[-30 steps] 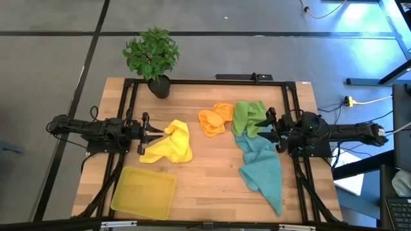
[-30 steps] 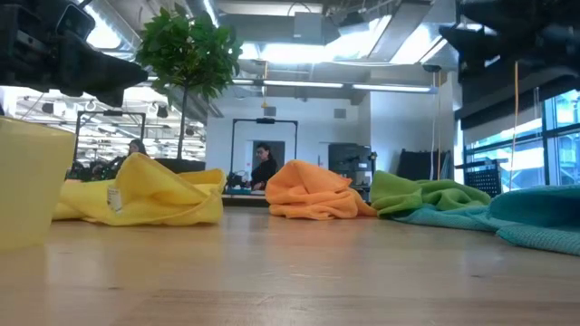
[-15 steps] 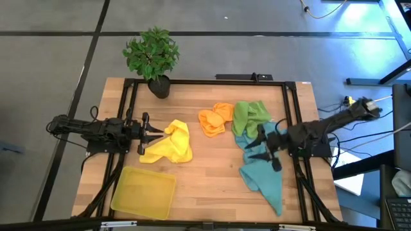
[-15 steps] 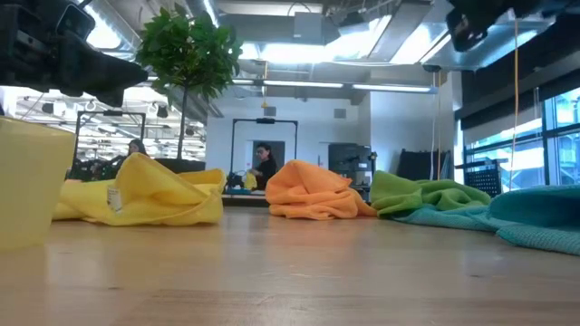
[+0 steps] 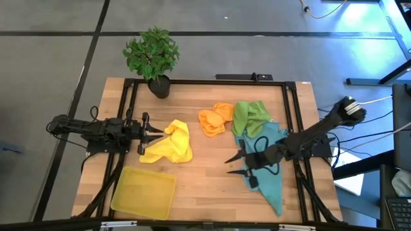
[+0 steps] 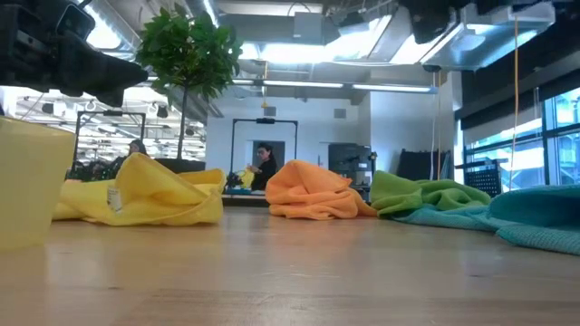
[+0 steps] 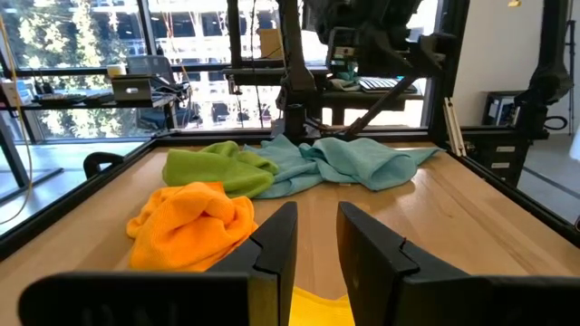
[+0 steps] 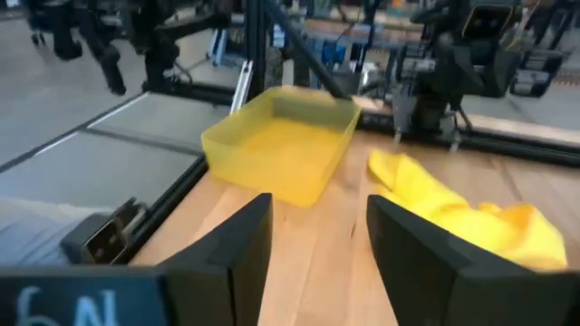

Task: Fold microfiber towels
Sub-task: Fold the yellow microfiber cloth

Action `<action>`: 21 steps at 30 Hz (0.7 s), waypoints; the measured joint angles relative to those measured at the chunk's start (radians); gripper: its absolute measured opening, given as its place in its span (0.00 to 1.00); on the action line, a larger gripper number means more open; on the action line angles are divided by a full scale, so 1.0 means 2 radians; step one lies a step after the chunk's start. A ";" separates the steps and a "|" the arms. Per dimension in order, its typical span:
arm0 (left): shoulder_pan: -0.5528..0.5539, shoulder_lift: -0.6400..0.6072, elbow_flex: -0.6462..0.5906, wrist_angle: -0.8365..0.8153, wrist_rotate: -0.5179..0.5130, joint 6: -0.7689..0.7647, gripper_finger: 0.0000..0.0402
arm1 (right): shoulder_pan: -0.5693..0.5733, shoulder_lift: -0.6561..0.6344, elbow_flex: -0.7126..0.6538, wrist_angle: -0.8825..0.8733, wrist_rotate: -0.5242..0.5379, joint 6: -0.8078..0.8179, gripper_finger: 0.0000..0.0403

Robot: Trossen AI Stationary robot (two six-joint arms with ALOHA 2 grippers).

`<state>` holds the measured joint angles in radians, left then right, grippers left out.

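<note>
On the wooden tabletop, a teal-blue towel lies crumpled near its right side. The right end effector hangs beside it, fingers apart, empty. The left end effector, fingers slightly apart, hovers above the yellow towel.

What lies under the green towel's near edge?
The green towel overlaps a teal-blue towel, which spreads from beneath it toward the table's front. How far the teal cloth runs underneath, and whether a second one hides there, is covered.

Grey floor, large windows, bright ceiling lights, potted plant
</note>
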<state>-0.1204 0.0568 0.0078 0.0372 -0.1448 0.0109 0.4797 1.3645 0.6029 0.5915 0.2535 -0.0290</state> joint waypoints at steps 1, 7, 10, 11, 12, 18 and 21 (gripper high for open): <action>0.000 0.000 0.000 0.000 0.000 0.000 0.18 | -0.004 0.017 0.000 0.030 0.003 -0.005 0.45; 0.000 0.000 0.000 0.000 0.000 0.000 0.18 | -0.026 0.110 0.000 0.186 0.008 -0.016 0.45; 0.000 0.000 0.000 0.000 0.000 0.000 0.18 | -0.029 0.137 0.004 0.204 -0.001 -0.016 0.45; 0.000 0.000 0.000 0.000 0.000 0.000 0.18 | -0.029 0.144 0.010 0.203 -0.007 -0.016 0.45; 0.000 0.000 0.000 0.000 0.000 0.000 0.18 | -0.029 0.151 0.018 0.204 -0.014 -0.017 0.45; 0.000 0.000 0.000 0.000 0.000 0.000 0.18 | -0.029 0.205 0.100 0.128 -0.074 -0.035 0.45; 0.000 0.000 0.000 0.000 0.000 0.000 0.18 | -0.029 0.233 0.150 0.046 -0.075 -0.049 0.45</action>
<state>-0.1200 0.0570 0.0078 0.0369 -0.1445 0.0109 0.4221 1.8298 0.9030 0.6840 0.1040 -0.1279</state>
